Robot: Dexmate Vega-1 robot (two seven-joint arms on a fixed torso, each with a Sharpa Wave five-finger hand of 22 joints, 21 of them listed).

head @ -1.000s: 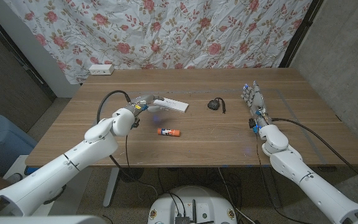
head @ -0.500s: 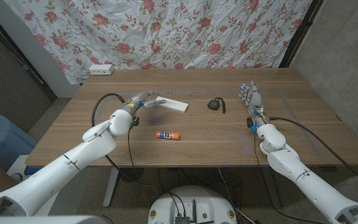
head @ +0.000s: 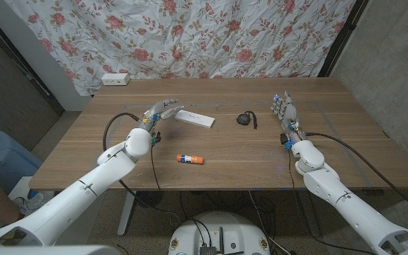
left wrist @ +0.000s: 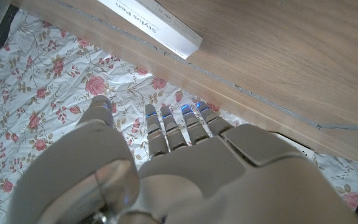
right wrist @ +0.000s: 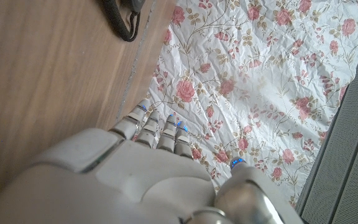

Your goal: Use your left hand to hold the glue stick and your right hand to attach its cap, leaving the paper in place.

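The glue stick (head: pixel 190 159) lies on its side on the wooden table (head: pixel 119 152), orange with a white and blue band, near the front middle. My left hand (head: pixel 160 112) is behind it and to the left, fingers apart and holding nothing, close to the end of a white flat box (head: pixel 194 118). In the left wrist view my left hand (left wrist: pixel 166 168) faces that box (left wrist: pixel 154 22), apart from it. My right hand (head: pixel 285 112) stands at the right with straight fingers, holding nothing. A small black object (head: pixel 245 118) with a cord lies between box and right hand.
A white power strip (head: pixel 115 78) sits at the table's far left edge before a floral curtain (head: pixel 211 35). The black corded object (right wrist: pixel 122 12) also shows ahead of my right hand (right wrist: pixel 142 180) in the right wrist view. Cables trail from both arms.
The glue stick has rolled a little toward the table's front edge. My left hand has drawn back from the box end, its fingers closing slightly. The right hand has barely moved.
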